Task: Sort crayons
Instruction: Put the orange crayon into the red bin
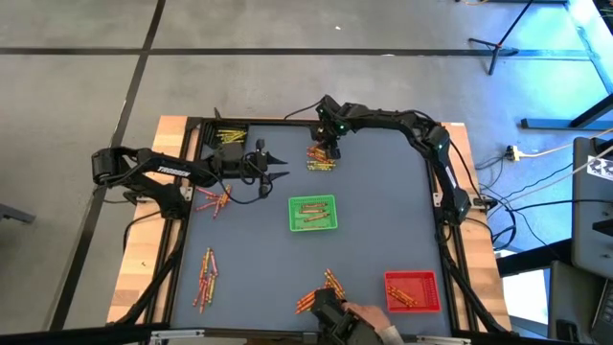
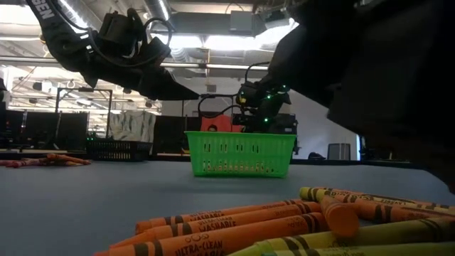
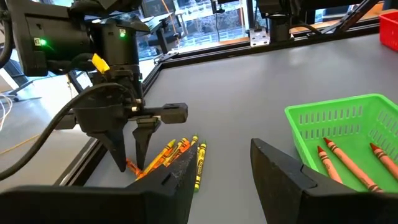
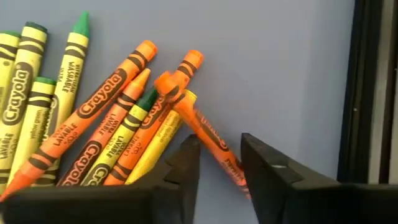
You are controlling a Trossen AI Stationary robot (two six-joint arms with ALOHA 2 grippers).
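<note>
Crayons lie in loose piles on the grey table point(image 1: 383, 192). My right gripper point(image 4: 221, 146) is lowered onto the far pile point(image 1: 321, 161), its fingers open on either side of one orange crayon point(image 4: 208, 134). That crayon leans with its upper end on the other orange, yellow and green crayons point(image 4: 112, 112). The left wrist view shows the same gripper point(image 3: 132, 155) pointing steeply down onto the pile. My left gripper point(image 3: 221, 162) hangs open and empty above the table's left part point(image 1: 280, 165), pointing toward the right gripper. My right gripper's fingers straddle the lower part of the orange crayon point(image 4: 227, 163), coming from above at a slant and lying roughly along it. The crayon runs close by one finger point(image 4: 261, 168); I cannot tell whether they touch. A gap shows at the other finger point(image 4: 186, 165).
A green tray point(image 1: 313, 213) at the centre holds a few orange crayons. A red tray point(image 1: 412, 290) with crayons stands near right. Other piles lie at the left point(image 1: 214, 199), near left point(image 1: 205, 278), near middle point(image 1: 321, 292) and far left point(image 1: 228, 136). A person's hand point(image 1: 359, 316) is at the near edge.
</note>
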